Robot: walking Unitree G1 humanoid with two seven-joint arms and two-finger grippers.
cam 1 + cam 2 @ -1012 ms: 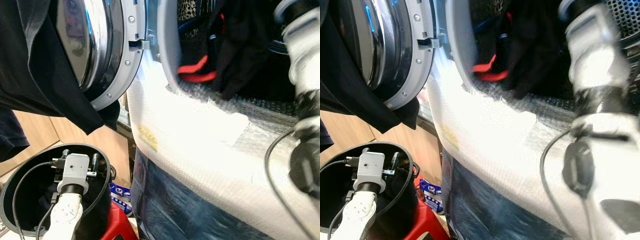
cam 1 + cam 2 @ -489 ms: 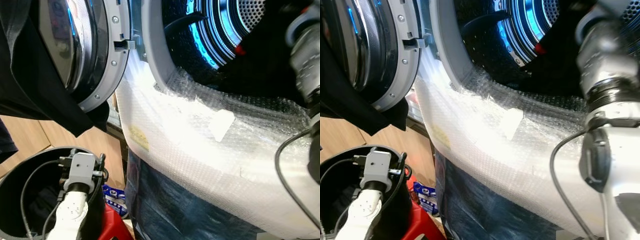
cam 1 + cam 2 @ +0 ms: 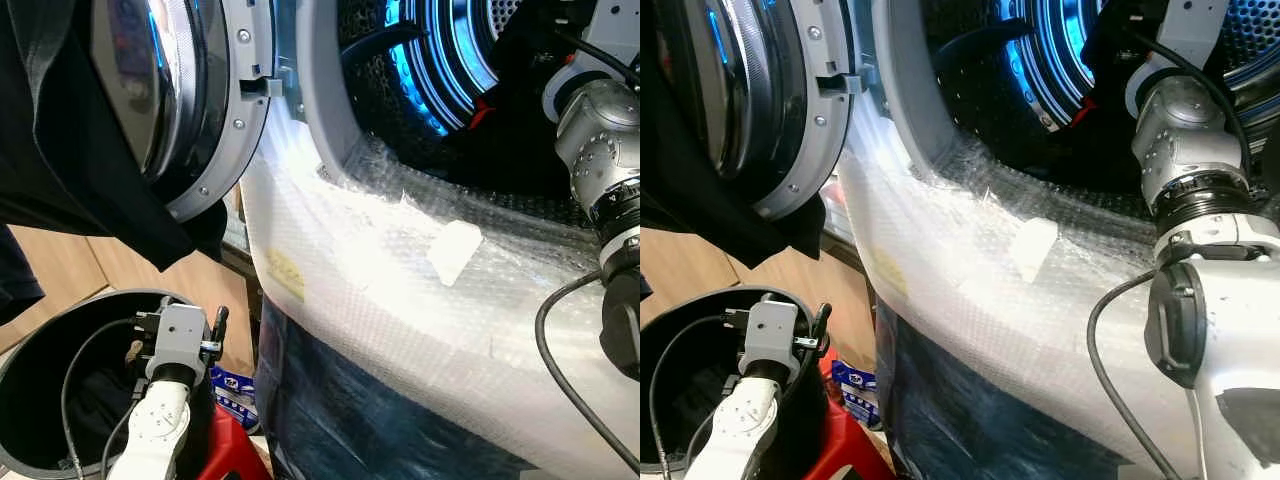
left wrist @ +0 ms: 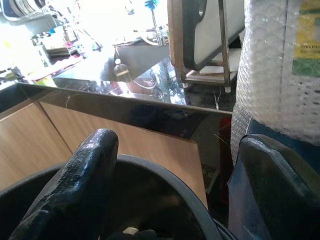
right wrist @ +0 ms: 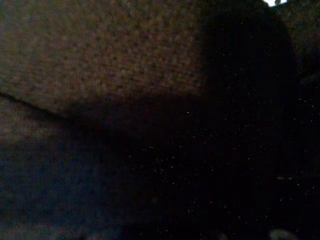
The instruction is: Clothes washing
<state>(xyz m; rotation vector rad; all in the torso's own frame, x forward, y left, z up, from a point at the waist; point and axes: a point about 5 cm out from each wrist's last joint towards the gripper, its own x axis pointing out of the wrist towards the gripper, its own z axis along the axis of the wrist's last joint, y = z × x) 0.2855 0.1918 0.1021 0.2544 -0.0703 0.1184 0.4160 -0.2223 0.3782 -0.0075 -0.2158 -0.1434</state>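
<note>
Jaws of left gripper [image 4: 170, 190] parted, empty, above the black laundry bucket [image 3: 40, 340] at 7 o'clock. Right arm [image 3: 1185, 150] reaching into washing machine drum [image 3: 440, 60] at 1 o'clock; jaw state impossible to tell. Black garment [image 3: 70, 150] draped over open door [image 3: 190, 100] at 10 o'clock. Bubble wrap [image 3: 400, 270] covering the front. Right wrist view: dark, only dim fabric-like texture.

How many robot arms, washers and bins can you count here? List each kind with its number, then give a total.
Arms: 2 (left arm, right arm)
Washer: 1
Bin: 1
Total: 4
</note>
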